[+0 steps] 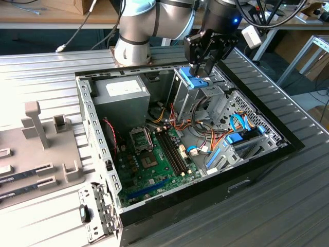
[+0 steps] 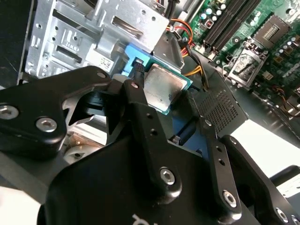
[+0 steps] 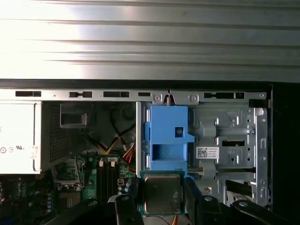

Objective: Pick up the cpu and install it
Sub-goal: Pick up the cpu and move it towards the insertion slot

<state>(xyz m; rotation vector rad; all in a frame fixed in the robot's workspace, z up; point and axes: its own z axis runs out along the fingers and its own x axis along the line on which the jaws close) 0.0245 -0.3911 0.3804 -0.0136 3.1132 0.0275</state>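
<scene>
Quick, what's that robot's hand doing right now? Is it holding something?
Hand: closed on the cpu, gripping it by two opposite edges.

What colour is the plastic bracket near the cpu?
Blue bracket, clearest in the first wrist view.

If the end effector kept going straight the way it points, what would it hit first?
Probably the blue bracket on the drive cage, right beneath the chip the end effector holds; depth is unclear.
</scene>
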